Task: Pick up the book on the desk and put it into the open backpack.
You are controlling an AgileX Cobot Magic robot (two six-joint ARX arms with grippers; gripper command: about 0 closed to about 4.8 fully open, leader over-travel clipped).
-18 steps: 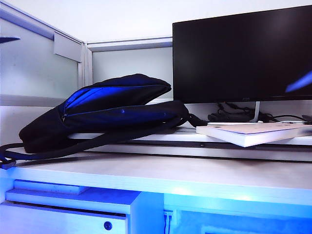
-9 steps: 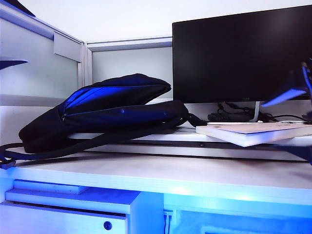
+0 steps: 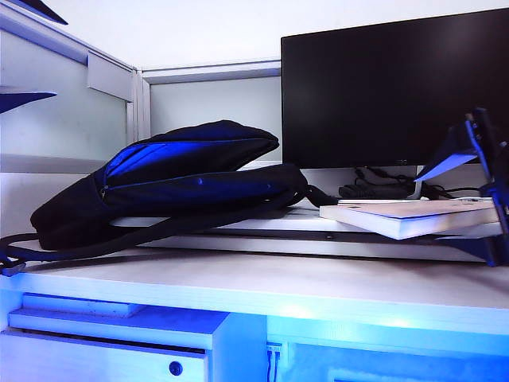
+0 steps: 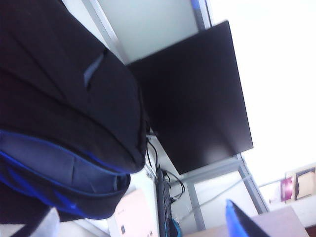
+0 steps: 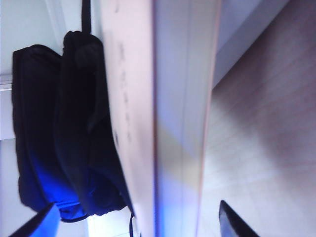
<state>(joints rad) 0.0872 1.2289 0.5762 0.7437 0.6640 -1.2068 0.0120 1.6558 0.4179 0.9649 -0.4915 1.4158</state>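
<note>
On white desk (image 3: 262,286) — backpack (image 3: 183,179), book (image 3: 413,215)

The exterior view looks low and level across the tabletop (image 3: 262,290), while both wrist views, turned sideways, closely share the backpack (image 4: 64,113) and book (image 5: 163,118).

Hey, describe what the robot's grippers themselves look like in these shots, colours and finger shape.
Only parts show. The right gripper at the exterior view's right edge has dark blue-black fingers, flat and tapering to points, with a paler bluish inner face; its wrist view shows one blue tip and one dark tip. The left gripper shows as pointed, blue, wedge-shaped fingers. No cables or markings are visible.
</note>
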